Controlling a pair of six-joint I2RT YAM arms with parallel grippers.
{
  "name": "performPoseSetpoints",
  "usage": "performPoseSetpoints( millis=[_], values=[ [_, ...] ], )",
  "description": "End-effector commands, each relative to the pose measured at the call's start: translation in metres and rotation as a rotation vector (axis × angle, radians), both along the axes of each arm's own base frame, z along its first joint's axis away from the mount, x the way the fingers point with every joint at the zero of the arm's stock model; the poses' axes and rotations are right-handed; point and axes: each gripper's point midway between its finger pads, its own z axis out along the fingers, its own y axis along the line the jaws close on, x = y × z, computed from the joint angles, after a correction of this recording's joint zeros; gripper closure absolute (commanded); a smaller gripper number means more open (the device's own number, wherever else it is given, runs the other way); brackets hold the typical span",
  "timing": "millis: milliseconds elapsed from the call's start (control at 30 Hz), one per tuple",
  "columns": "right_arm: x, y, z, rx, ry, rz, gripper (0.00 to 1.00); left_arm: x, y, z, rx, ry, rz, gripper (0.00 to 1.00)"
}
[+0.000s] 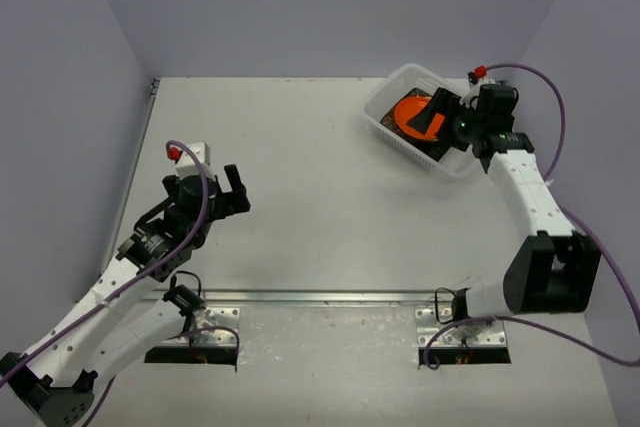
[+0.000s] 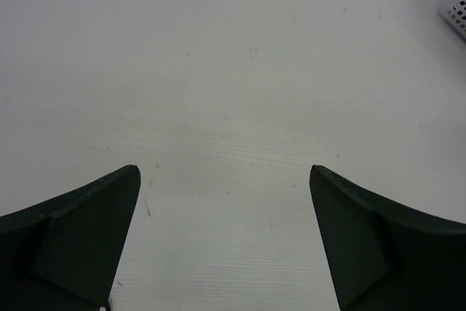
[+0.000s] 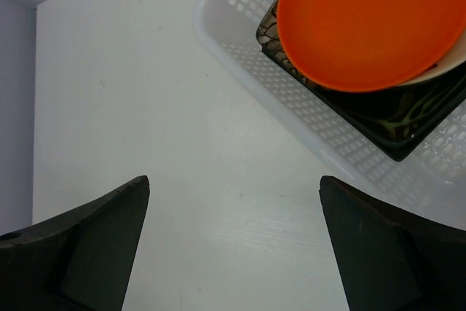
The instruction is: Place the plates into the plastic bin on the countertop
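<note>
One plastic bin (image 1: 392, 139) stands on the white tabletop (image 1: 320, 197) in the upper right of the overhead view, set at a slant. The plates that can be seen lie stacked inside it. From the right wrist view three can be counted. One round orange plate (image 3: 368, 20) lies on top, filling the upper right of that frame. One pale rim (image 3: 439, 73) just peeks out beneath its lower right edge. One dark square plate (image 3: 393, 120) with a greenish pattern sits below both, its corner pointing toward the bin's slotted near wall (image 3: 291, 100). Whether more plates lie under these cannot be told. From overhead only the orange plate (image 1: 408, 112) and a dark edge beside it can be made out.

There are two arms and two pincers. The right pincer (image 1: 430, 117) hangs over the bin with its two black fingers spread wide and nothing between them. In its own camera the right pincer (image 3: 233, 183) frames bare tabletop just beside the bin.

The left pincer (image 1: 240, 190) is at the left of the overhead view, well apart from the bin, likewise released and empty. Its wrist view shows the left pincer (image 2: 224, 171) over bare tabletop, with one corner of the bin (image 2: 457, 14) at the upper right edge.

One metal rail (image 1: 320, 297) runs across the lower part of the overhead view.
</note>
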Motion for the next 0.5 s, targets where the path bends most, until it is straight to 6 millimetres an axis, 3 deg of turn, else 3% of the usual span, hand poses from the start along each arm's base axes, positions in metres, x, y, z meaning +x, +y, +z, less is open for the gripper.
performPoseSetpoints(
  millis=[0, 67, 133, 167, 300, 467],
  values=[
    [0.055, 0.0, -0.011, -0.016, -0.002, 0.022, 0.02, 0.006, -0.004, 0.014, -0.027, -0.053, -0.017, 0.0],
    [0.072, 0.007, -0.011, -0.004, 0.029, 0.053, 0.13, 0.006, -0.005, 0.012, -0.027, -0.051, -0.02, 0.0],
    [0.073, 0.011, -0.013, -0.005, 0.044, 0.063, 0.16, 0.006, -0.006, 0.013, -0.03, -0.053, -0.025, 0.0],
    [0.059, 0.028, -0.008, -0.051, 0.027, 0.079, 0.15, 0.006, -0.005, 0.014, -0.029, -0.057, -0.023, 0.0],
    [0.005, 0.04, 0.018, -0.284, -0.111, 0.047, 0.01, 0.004, -0.001, 0.019, -0.032, -0.076, -0.009, 0.0],
    [-0.082, 0.042, 0.035, -0.234, -0.171, 0.104, 0.01, -0.002, 0.008, 0.032, -0.049, -0.122, 0.02, 0.0]
  ],
)
